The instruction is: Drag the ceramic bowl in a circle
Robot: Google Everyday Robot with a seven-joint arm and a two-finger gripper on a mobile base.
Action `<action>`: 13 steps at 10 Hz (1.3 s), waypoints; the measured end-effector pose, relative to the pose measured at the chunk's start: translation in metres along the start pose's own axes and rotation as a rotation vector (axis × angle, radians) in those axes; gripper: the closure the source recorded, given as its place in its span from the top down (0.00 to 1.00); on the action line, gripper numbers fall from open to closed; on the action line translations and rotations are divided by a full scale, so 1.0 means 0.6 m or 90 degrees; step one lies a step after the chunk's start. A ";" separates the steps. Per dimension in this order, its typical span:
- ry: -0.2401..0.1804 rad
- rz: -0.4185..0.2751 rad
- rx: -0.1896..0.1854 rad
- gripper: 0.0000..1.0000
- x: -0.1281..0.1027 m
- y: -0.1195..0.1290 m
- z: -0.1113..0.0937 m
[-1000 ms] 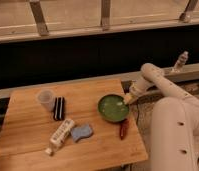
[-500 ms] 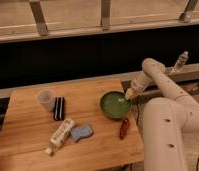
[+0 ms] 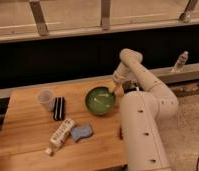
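The ceramic bowl (image 3: 100,100) is round, shallow and glossy green with a darker rim. It sits on the wooden table (image 3: 28,132), right of centre and toward the far edge. My gripper (image 3: 113,89) is at the bowl's far right rim, at the end of the white arm (image 3: 143,80) that reaches over from the right. The arm's large white body hides the table's right part.
A translucent whitish cup (image 3: 45,99) stands at the left, with a black object (image 3: 58,108) beside it. A white tube (image 3: 61,134) and a blue sponge (image 3: 81,132) lie nearer the front. A clear bottle (image 3: 180,61) stands on the ledge at the right.
The bowl has moved left and toward the far edge with the gripper at its rim. The arm's body has swung in front and now hides the red object that lay near the bowl.
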 end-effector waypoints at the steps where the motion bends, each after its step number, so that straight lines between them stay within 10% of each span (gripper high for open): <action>1: 0.009 -0.020 0.004 0.00 -0.015 0.023 0.006; 5: 0.031 -0.009 0.011 0.00 -0.020 0.046 0.030; 13: -0.011 0.125 0.026 0.00 0.171 -0.064 -0.022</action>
